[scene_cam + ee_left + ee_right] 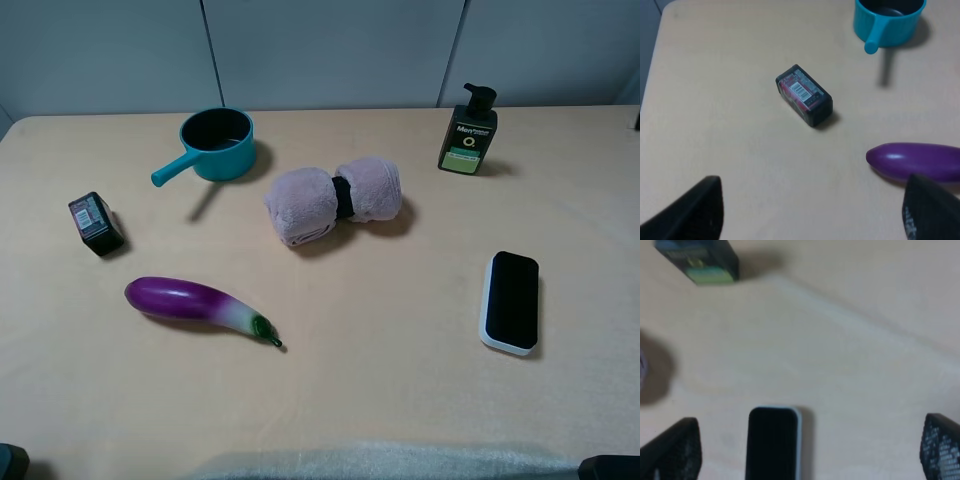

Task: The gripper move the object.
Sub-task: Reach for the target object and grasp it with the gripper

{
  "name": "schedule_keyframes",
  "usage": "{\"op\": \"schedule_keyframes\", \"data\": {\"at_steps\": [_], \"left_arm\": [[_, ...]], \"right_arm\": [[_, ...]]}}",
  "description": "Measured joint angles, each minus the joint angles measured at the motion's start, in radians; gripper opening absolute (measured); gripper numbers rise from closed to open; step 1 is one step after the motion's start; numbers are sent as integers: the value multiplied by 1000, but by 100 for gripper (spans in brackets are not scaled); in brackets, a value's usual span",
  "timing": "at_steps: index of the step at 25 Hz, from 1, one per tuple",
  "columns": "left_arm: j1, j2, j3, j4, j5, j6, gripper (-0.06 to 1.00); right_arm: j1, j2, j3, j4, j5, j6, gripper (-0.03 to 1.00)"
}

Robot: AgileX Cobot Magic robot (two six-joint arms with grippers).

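Observation:
The object point(511, 302), a flat block with a black top on a white base, lies on the table at the right, long side pointing away from me. It also shows in the right wrist view point(772, 442), between and just ahead of the fingers, nearer one of them. My right gripper point(807, 452) is open wide and empty, with its dark fingers point(670, 450) at the frame's lower corners. My left gripper point(810, 217) is open wide and empty above the table's left part, and the object is out of its view.
A small black labelled box point(95, 223) sits at the left, a purple eggplant point(200, 305) near the front left, a teal pot point(217, 143) at the back, a rolled pink towel point(335, 200) in the middle, and a dark pump bottle point(467, 132) at the back right.

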Motion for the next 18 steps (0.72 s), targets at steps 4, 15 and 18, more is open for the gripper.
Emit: {"op": "schedule_keyframes", "data": {"at_steps": [4, 15, 18], "left_arm": [[0, 0, 0, 0, 0, 0, 79], [0, 0, 0, 0, 0, 0, 79], [0, 0, 0, 0, 0, 0, 79]], "right_arm": [[0, 145, 0, 30, -18, 7, 66], [92, 371, 0, 35, -136, 68, 66], [104, 404, 0, 32, -157, 86, 66]]}}
